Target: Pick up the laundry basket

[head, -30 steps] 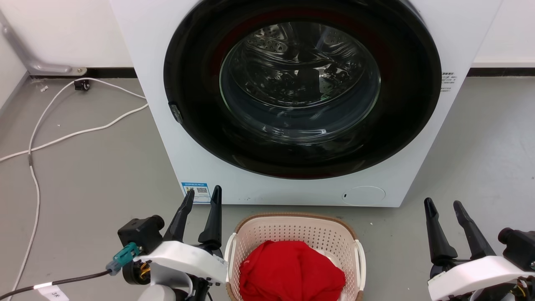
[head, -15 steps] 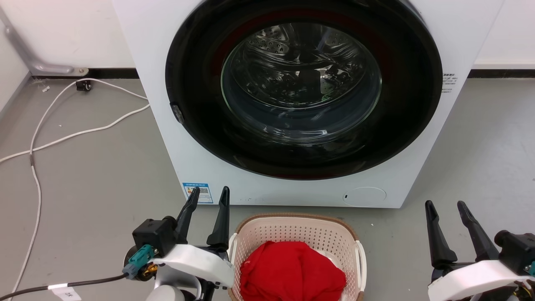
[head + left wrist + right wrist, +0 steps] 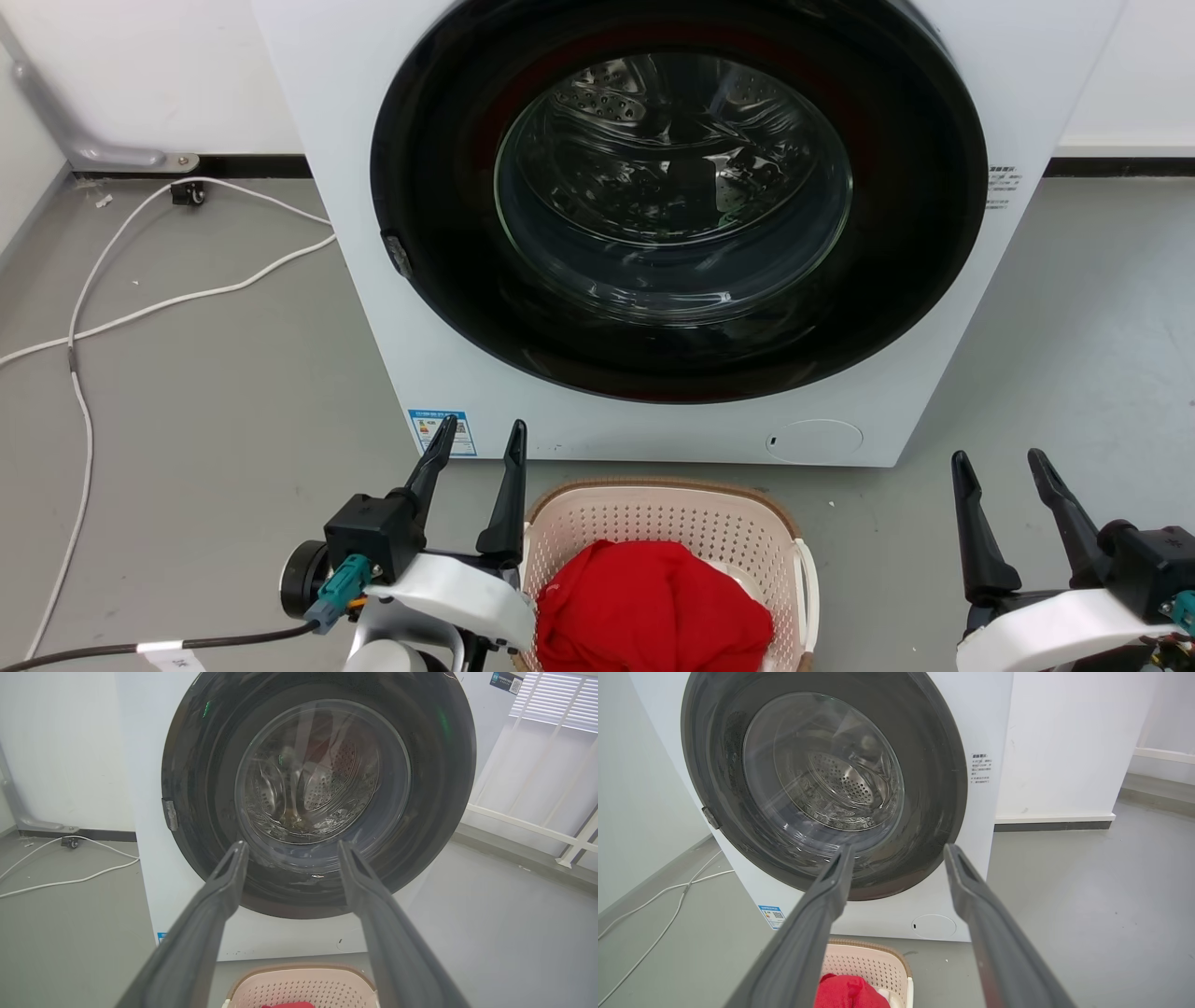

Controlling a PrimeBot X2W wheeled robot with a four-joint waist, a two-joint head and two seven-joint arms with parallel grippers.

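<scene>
Two grippers flank the laundry basket [image 3: 653, 487], which stands upright on the grey floor [image 3: 233, 392] just in front of the white washer [image 3: 364, 280], mouth up; its far wall faces the washer, and its white handles sit on its left and right sides; the near part is cut off by the bottom edge of the head view, so I cannot tell which way its long axis runs. A red garment [image 3: 653, 607] lies heaped inside it.

Both sets of jaws stand parted and grasp nothing. The left gripper [image 3: 482, 429] is at the basket's far left corner, fingers pointing toward the washer, its inner finger just beside the brown rim; whether it touches the rim I cannot tell. The right gripper [image 3: 997, 459] is well apart from the basket's right side, over bare floor, its fingers spread to much the same width.

From the left wrist, the left gripper [image 3: 292, 844] aims at the round door glass, with the laundry basket [image 3: 303, 989] low between the fingers, its far rim and a sliver of red at the bottom edge; a slatted blind [image 3: 556, 700] shows at the upper right. From the right wrist, the right gripper [image 3: 900, 848] also points at the door; the laundry basket [image 3: 868, 963] lies beneath its left finger, right handle in sight, and a round cover [image 3: 934, 926] sits low on the washer's front. A white cable [image 3: 84, 308] trails across the floor to the washer's left in the head view.
</scene>
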